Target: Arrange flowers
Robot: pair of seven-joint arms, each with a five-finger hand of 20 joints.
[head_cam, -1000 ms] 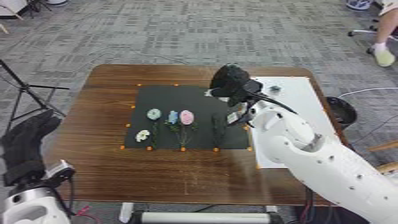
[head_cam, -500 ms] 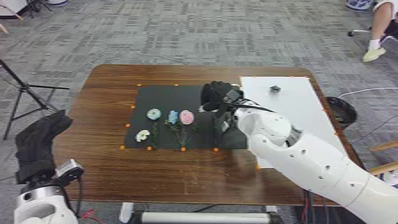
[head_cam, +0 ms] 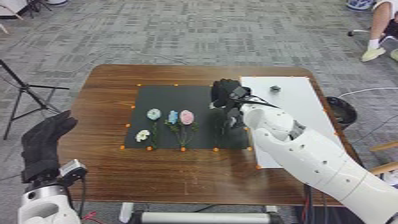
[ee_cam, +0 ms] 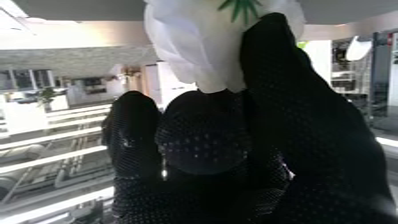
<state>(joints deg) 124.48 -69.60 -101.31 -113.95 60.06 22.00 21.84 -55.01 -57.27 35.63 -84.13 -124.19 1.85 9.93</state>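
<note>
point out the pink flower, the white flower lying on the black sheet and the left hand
pink flower [head_cam: 187, 117], head view, on its bloom
white flower [head_cam: 142, 135], head view, on its petals
left hand [head_cam: 40, 152], head view, on the black glove

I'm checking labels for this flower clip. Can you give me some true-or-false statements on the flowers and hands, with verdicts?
1. The right hand grips a white flower. True.
2. The blue flower lies between the pale green flower and the pink flower. True.
3. The pink flower lies on the white sheet. False: it lies on the dark mat.
4. The left hand is over the dark mat. False: the left hand is by the table's left edge.
</note>
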